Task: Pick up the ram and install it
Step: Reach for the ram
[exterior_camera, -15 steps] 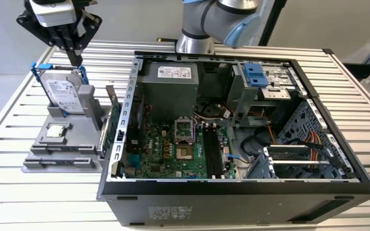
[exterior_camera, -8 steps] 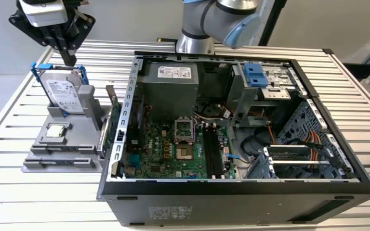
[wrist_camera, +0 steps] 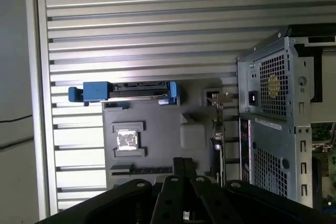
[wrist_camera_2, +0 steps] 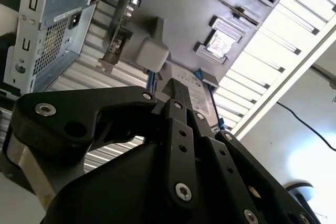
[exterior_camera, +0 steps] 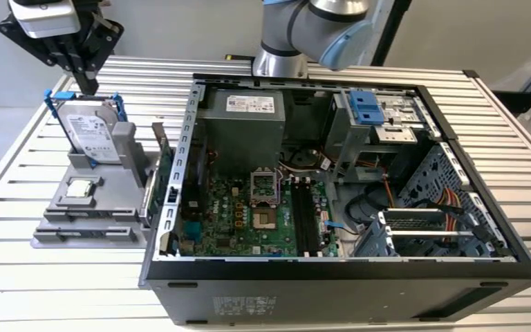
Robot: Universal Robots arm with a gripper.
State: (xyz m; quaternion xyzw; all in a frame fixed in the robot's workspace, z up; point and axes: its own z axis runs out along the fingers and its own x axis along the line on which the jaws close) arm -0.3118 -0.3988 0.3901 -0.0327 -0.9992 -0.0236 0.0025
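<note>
Dark ram [exterior_camera: 166, 204] is standing edge-up at lower left in the exterior view, in the grey fixture's front holders, likely light, stiff, fragile, best pinched across its faces; gripper [exterior_camera: 88, 86] is hanging closed, empty, upper left.

Thin dark ram [wrist_camera: 217, 135] on edge in grey holders at fixture's [wrist_camera: 157, 114] front.

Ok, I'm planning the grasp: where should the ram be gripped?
Pinch its flat faces at mid-length, coming straight down: the ram seems to stand on edge in a slot of the grey fixture, its thin top edge exposed.
</note>
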